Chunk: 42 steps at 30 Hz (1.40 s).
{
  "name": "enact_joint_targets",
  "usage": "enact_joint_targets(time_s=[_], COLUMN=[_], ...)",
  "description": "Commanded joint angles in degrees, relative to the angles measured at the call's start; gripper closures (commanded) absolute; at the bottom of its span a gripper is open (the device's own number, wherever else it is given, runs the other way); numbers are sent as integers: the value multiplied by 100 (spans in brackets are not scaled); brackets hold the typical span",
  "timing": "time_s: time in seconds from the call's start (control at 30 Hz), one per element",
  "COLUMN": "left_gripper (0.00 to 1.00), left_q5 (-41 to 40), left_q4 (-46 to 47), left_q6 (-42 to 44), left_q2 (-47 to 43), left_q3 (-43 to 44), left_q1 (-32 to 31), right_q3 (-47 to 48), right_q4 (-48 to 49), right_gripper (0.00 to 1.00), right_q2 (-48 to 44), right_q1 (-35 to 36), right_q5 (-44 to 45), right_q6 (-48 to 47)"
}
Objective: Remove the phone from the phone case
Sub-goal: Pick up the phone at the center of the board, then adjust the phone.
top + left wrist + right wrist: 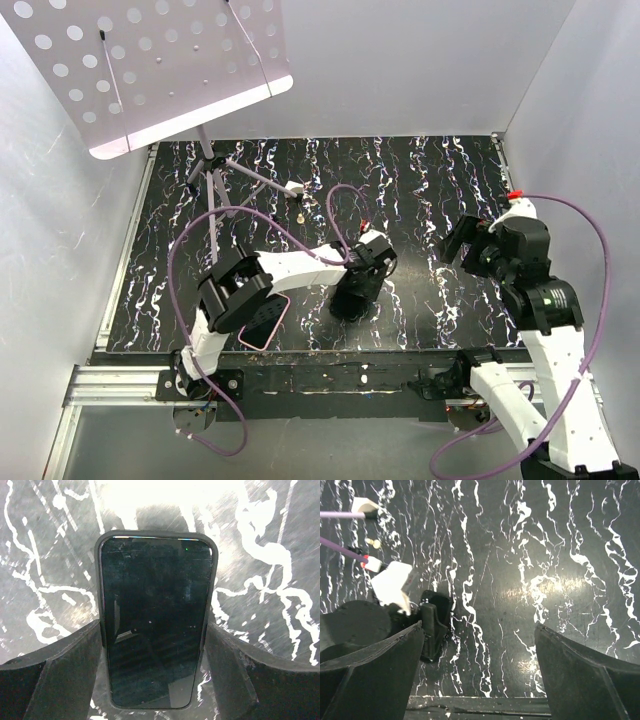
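Top external, table [430, 200]: we see a flat black slab veined with white, a firm bed to press against.
Perforated stand [150, 60]: a white holed plate on thin legs at the far left, well apart from the work.
Right gripper [479, 630]: fingers wide apart over bare tabletop, holding nothing; we judge it waits to peel the case.
Left gripper [154, 630]: its matte black fingers [70, 670] press both long edges of the case, steadying it mid-table.
Pink-rimmed slab [268, 322]: beside the left arm's elbow; possibly a spare case, but we cannot tell.
Phone case [155, 534]: dark and rubbery-looking with rounded corners, wrapping the phone.
Phone [152, 620]: glossy black glass, seated inside the case.
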Motion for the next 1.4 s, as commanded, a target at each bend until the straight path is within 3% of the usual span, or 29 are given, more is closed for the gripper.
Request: enact_joint_targets(time_s=[0.0, 0.3, 0.5, 0.6, 0.9, 1.07, 1.2, 1.37], left_gripper=[100, 100, 100, 100, 100, 100, 100, 100], left_q5=[206, 918, 2218, 2816, 3898, 4240, 4802, 5331], left_q4=[-109, 962, 3403, 4118, 4189, 5048, 6822, 6432], left_q6=[183, -572, -433, 67, 2931, 4276, 4815, 5008], left_q2=[-908, -2771, -4178, -4504, -5014, -5558, -6174, -6184], left_q3=[-395, -1563, -3091, -3436, -3708, -4550, -5579, -5467], left_q1=[223, 697, 1076, 1146, 1146, 1146, 1146, 1146], right_q3=[-153, -636, -1014, -1023, -593, -303, -48, 189], right_q4=[-93, 151, 837, 1101, 1497, 1287, 1014, 970], right_gripper=[5, 8, 12, 13, 21, 24, 25, 24], right_q2=[431, 1574, 1839, 1856, 1768, 1549, 1356, 1355], right_q1=[6, 120, 524, 577, 586, 595, 595, 744], right_q5=[-291, -1845, -2645, -2997, -3718, -3482, -3244, -3613], right_q6=[-153, -153, 295, 575, 1665, 1860, 1772, 1746])
